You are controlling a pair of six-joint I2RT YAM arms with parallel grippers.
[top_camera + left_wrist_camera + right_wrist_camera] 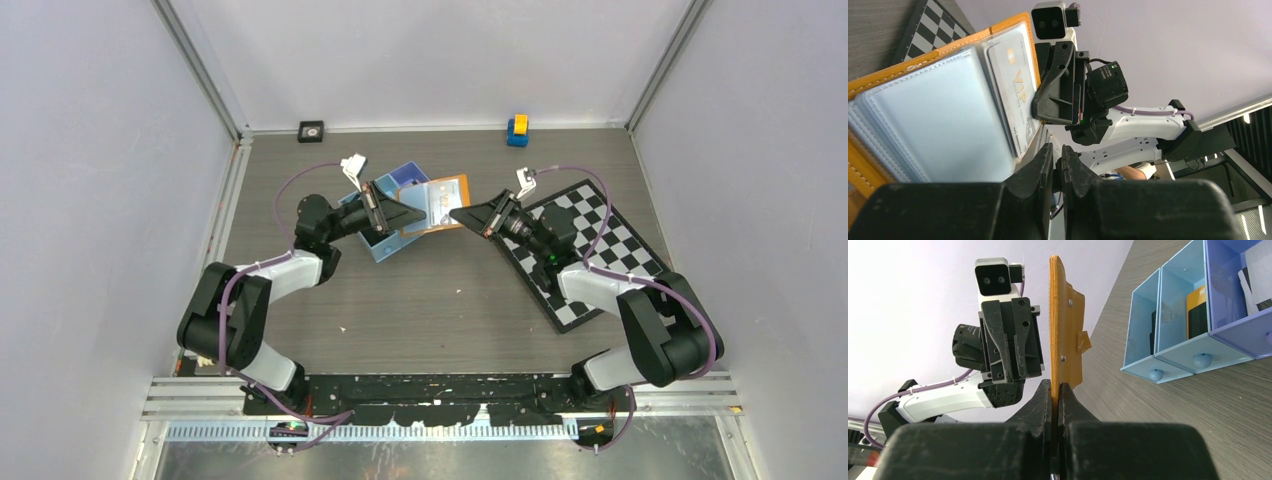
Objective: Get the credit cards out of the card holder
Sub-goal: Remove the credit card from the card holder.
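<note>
Clamped tight in the right gripper (1055,390): one edge of the small orange leather-look folding card holder (1066,325), upright in the air, pale sleeves open toward the left gripper (1057,156). Just above that gripper's tips, narrowly parted with nothing seen between: a thin pale credit card (1015,90) marked VIP, tucked in a sleeve. Beyond the holder from the right gripper, on the table: a blue plastic three-compartment tray (1173,315).

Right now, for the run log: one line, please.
card holder open, lifted | right gripper shut on it | left gripper at credit cards, grip unclear
</note>
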